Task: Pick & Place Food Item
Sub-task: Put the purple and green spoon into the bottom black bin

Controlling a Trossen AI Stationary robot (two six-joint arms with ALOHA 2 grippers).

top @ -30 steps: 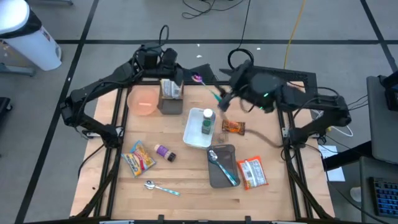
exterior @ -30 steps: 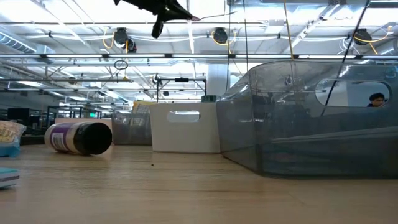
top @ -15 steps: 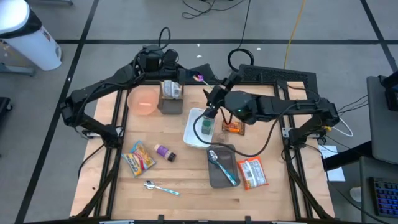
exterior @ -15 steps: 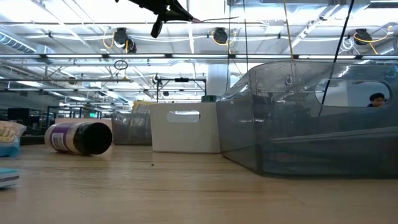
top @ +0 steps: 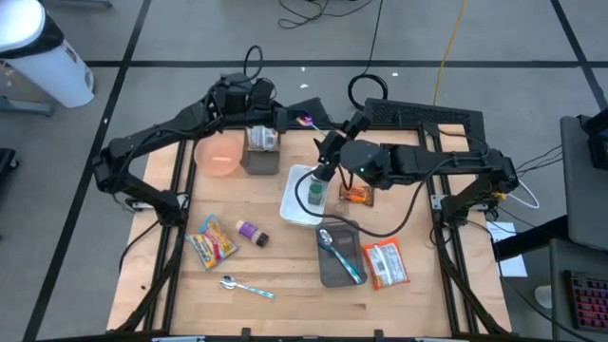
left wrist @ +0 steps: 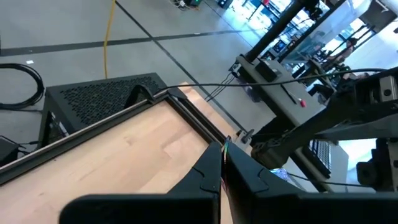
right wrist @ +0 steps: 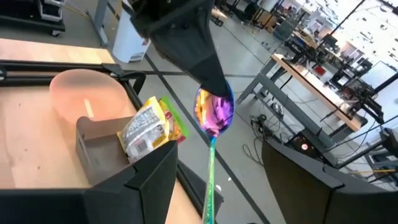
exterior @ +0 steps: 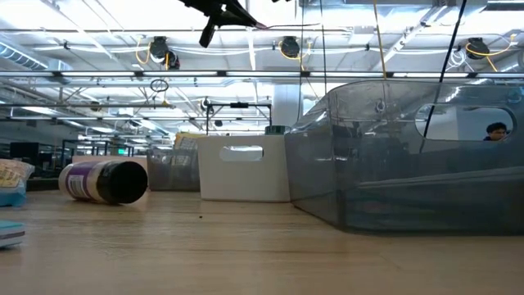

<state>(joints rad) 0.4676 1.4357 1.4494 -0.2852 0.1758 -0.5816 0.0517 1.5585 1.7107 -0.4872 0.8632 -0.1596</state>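
Your left gripper (top: pixel 302 120), beyond the white tray (top: pixel 296 195), pinched the iridescent spoon (right wrist: pixel 214 112) shut-fingered; your right gripper (top: pixel 321 172) hung wide above the tray, ready. The snack packet (top: pixel 357 194) lay beside the tray.

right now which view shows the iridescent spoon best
The right wrist view: the spoon fills its middle, bowl pinched in the left pincer. The high view shows it tiny, the left wrist view only a sliver, the low view a thin line.

Grey floor (top: pixel 171 28) crossed by dark lines, white bin (top: pixel 43 52) at ten o'clock; ceiling lights (exterior: pixel 82 29) and workbenches (right wrist: pixel 323 78) beyond.
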